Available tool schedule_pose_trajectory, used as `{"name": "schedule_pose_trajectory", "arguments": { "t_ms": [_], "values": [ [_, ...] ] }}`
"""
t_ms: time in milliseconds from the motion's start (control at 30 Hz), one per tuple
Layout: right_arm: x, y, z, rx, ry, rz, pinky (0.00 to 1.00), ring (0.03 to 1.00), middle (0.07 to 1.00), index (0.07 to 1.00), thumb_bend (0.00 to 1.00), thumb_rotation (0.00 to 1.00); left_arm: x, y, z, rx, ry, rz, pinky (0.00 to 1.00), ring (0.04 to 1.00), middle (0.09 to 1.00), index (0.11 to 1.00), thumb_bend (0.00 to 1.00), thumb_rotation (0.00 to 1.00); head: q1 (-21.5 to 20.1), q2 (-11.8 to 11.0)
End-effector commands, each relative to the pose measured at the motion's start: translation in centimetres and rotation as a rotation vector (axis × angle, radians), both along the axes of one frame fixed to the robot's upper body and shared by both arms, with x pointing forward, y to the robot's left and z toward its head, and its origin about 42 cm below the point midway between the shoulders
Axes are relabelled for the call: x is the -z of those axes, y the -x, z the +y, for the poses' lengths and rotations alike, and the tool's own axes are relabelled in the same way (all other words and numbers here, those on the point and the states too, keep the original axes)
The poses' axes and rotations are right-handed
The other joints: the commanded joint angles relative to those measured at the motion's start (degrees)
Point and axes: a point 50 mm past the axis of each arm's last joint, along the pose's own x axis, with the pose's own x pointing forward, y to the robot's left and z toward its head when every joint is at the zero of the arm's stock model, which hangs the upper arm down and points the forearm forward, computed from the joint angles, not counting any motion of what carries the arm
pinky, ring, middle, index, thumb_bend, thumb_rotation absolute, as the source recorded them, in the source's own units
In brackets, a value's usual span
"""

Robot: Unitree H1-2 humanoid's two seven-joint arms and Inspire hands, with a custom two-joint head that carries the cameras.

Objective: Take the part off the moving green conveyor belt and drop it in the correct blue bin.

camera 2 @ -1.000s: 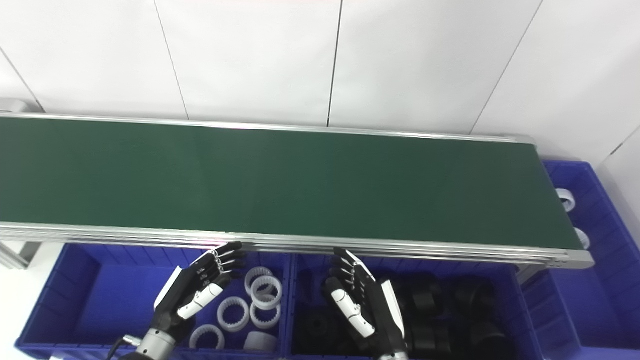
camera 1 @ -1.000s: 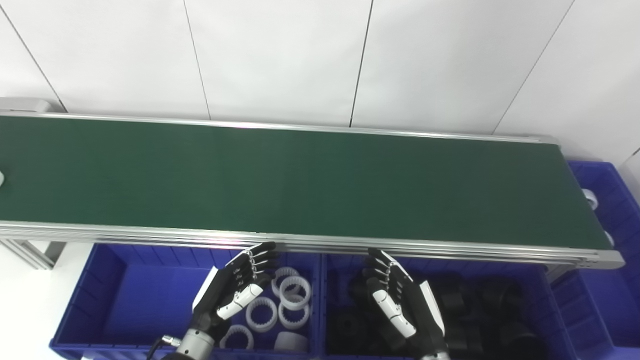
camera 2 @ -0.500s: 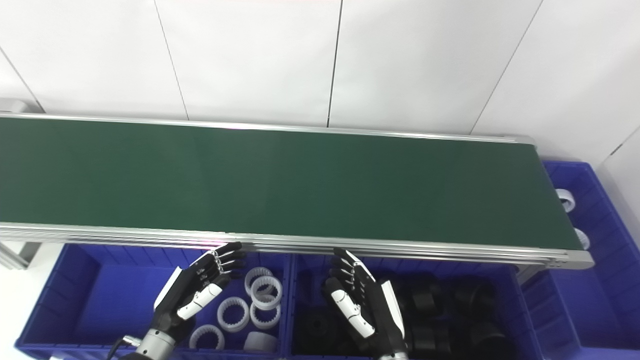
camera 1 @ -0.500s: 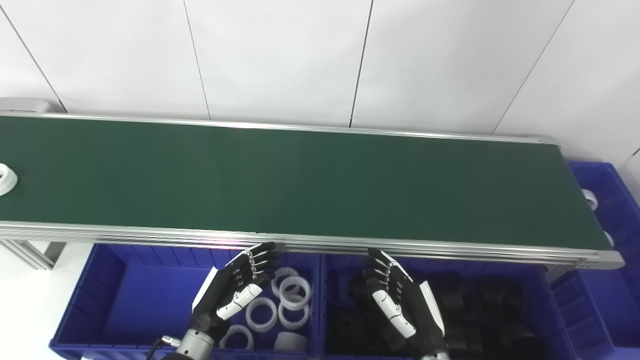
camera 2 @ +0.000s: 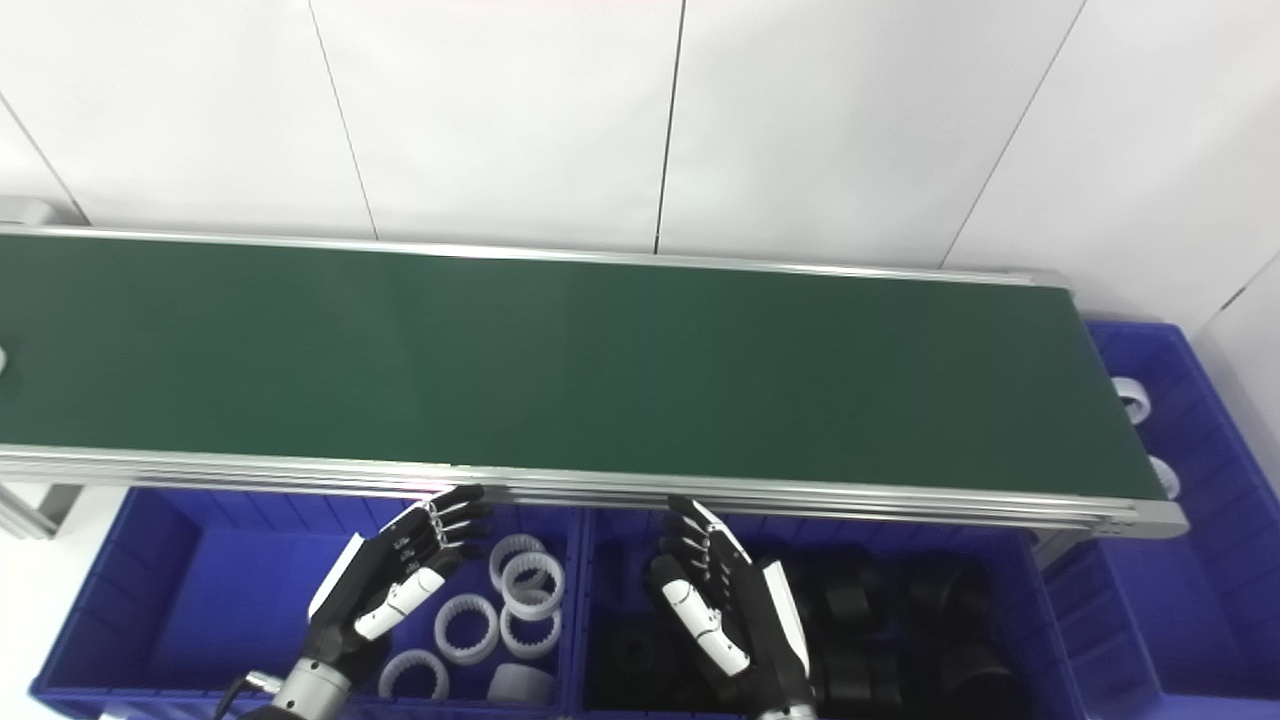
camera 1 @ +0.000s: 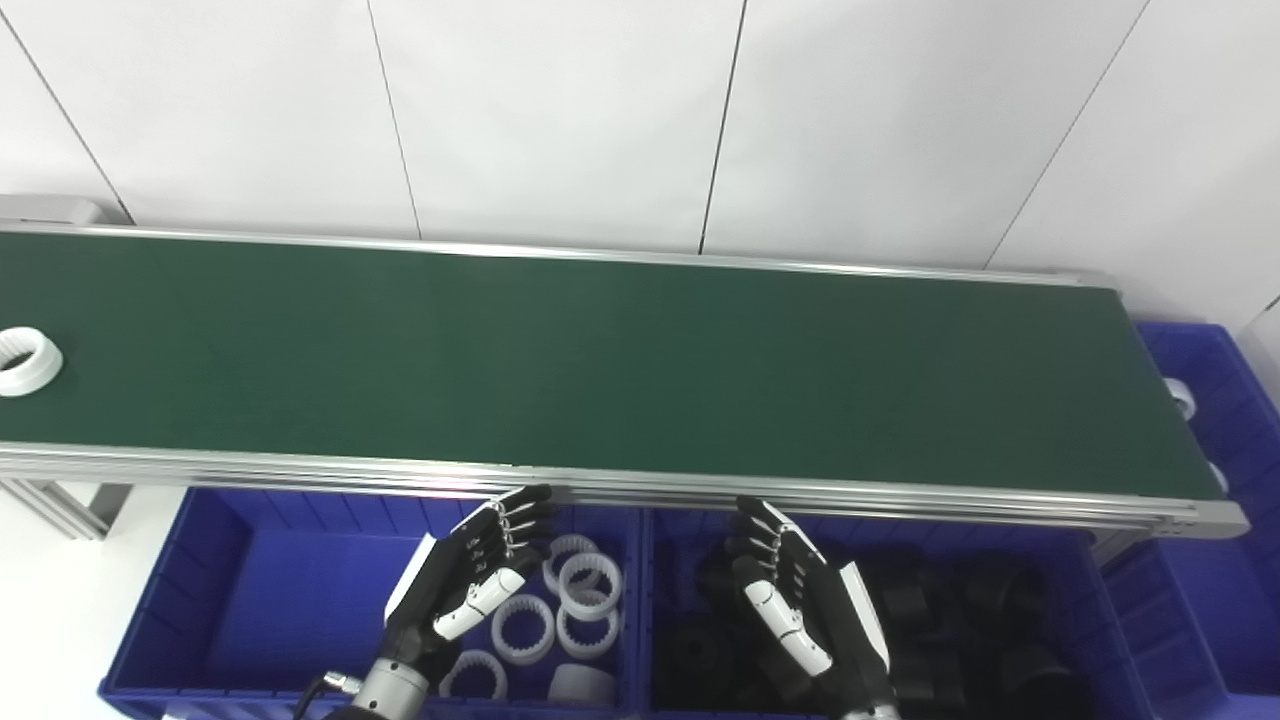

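A white toothed ring part (camera 1: 27,361) lies on the green conveyor belt (camera 1: 600,370) at its far left end. My left hand (camera 1: 470,580) is open and empty, hovering over the left blue bin (camera 1: 250,600), which holds several white rings (camera 1: 585,590). My right hand (camera 1: 795,600) is open and empty over the middle blue bin (camera 1: 1100,640), which holds black ring parts (camera 1: 920,610). Both hands sit below the belt's near rail, far to the right of the part.
A third blue bin (camera 1: 1225,420) stands past the belt's right end with white rings (camera 1: 1183,397) in it. The belt's aluminium near rail (camera 1: 620,485) runs just above my fingertips. A white panelled wall stands behind the belt.
The white ring has ridden into view from the left edge and moved right along the belt. Both hands have stayed still.
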Motion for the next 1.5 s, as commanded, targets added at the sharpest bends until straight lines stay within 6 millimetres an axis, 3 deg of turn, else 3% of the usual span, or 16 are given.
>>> {"name": "schedule_pose_trajectory", "arguments": {
  "t_ms": [0,333,467,500,533,567,733,900,1467],
  "values": [
    [-1.1,-0.3,0.1,-0.002,-0.023,-0.066,0.72,0.783,0.827,0.870,0.55,0.73,-1.0,-0.8,-0.3,-0.003,-0.003,-0.071,0.69,0.739,0.777,0.800,0.80,0.58,0.34,-0.01],
    [-1.1,-0.4,0.1,-0.007,-0.021,-0.068,0.72,0.785,0.832,0.871,0.53,0.73,-1.0,-0.8,-0.5,-0.003,-0.004,-0.072,0.69,0.737,0.778,0.801,0.80,0.58,0.79,-0.36],
    [-0.9,-0.2,-0.3,-0.008,-0.028,-0.063,0.73,0.796,0.837,0.875,0.53,0.72,-0.7,-0.7,-0.9,-0.001,0.010,-0.061,0.69,0.736,0.777,0.797,0.81,0.56,5.64,-2.18],
    [-0.9,-0.1,-0.5,-0.008,-0.029,-0.063,0.73,0.800,0.840,0.877,0.53,0.72,-0.6,-0.7,-1.1,-0.001,0.017,-0.054,0.69,0.736,0.777,0.796,0.82,0.54,8.85,-3.25],
    [-0.9,-0.1,-0.6,-0.009,-0.029,-0.063,0.74,0.803,0.842,0.879,0.54,0.73,-0.6,-0.6,-1.3,-0.001,0.021,-0.050,0.69,0.734,0.775,0.793,0.83,0.53,8.85,-3.25],
    [-0.9,0.0,-0.9,-0.007,-0.030,-0.064,0.74,0.803,0.842,0.879,0.54,0.73,-0.4,-0.6,-1.6,-0.002,0.023,-0.047,0.69,0.734,0.775,0.793,0.83,0.53,12.82,-4.61],
    [-1.1,0.1,-1.9,-0.009,-0.040,-0.075,0.74,0.803,0.843,0.885,0.47,0.70,0.0,-0.4,-3.1,-0.004,0.026,-0.038,0.70,0.728,0.767,0.785,0.87,0.54,19.57,-7.89],
    [-1.3,0.0,-2.3,-0.013,-0.058,-0.084,0.74,0.799,0.845,0.892,0.36,0.63,0.3,-0.6,-4.1,-0.011,0.010,-0.040,0.68,0.722,0.768,0.784,0.86,0.53,20.80,-9.52],
    [-0.8,-0.5,-2.1,-0.020,-0.082,-0.080,0.75,0.806,0.850,0.899,0.31,0.54,0.7,-1.1,-4.1,-0.017,-0.024,-0.030,0.67,0.721,0.773,0.792,0.84,0.53,21.03,-12.33]
  ]
}}
